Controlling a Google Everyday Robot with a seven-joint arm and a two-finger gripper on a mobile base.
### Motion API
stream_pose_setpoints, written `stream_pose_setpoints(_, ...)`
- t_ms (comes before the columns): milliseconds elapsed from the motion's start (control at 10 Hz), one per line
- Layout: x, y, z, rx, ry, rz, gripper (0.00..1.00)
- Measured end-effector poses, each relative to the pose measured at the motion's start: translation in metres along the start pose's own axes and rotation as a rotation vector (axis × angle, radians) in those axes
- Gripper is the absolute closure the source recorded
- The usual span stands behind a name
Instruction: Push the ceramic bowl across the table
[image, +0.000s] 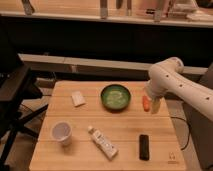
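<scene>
Right of centre in the frame, my gripper (151, 104) hangs over the right edge of the worktop (80, 125), pointing down from the white arm (172, 82) that reaches in from the right side. I cannot tell from this view whether the gripper is open or closed, and I cannot tell whether it touches the wood. A small orange object (145, 102) shows to its left; whether it is held or simply lies there, I cannot say.

On my feed the ceramic bowl (116, 97) stands upright in the upper middle of the worktop, dark green outside and pale and mottled inside. It is just left of the orange object and apart from the gripper, with a narrow strip of bare wood between its rim and that object.

Other things lie further off. A small white block (77, 98) is left of the bowl, near the upper left of the worktop. A white paper cup (62, 133) stands upright at the lower left. A pale tube (103, 142) lies on a slant in the lower middle, and a black bar (144, 146) lies lengthwise at the lower right, below the gripper and well apart from it.
</scene>
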Motion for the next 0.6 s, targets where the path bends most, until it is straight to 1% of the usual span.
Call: stream_pose_setpoints(600, -0.0025, -0.0019, 0.0061, 0.0, 0.001, -0.023, 0.2)
